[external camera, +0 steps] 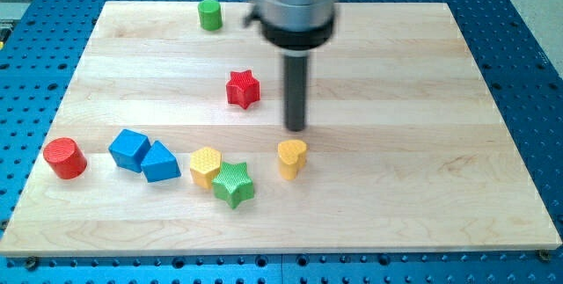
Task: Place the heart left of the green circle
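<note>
Green star nearest the view's bottom, yellow heart just to its right, my tip just above the heart, holding nothing; best swung round beneath the heart, then pushed up-left, skirting the red star, toward the green circle.

Red star stands between yellow heart and green circle.

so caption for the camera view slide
My tip just above the yellow heart, far from the green cylinder.
</note>
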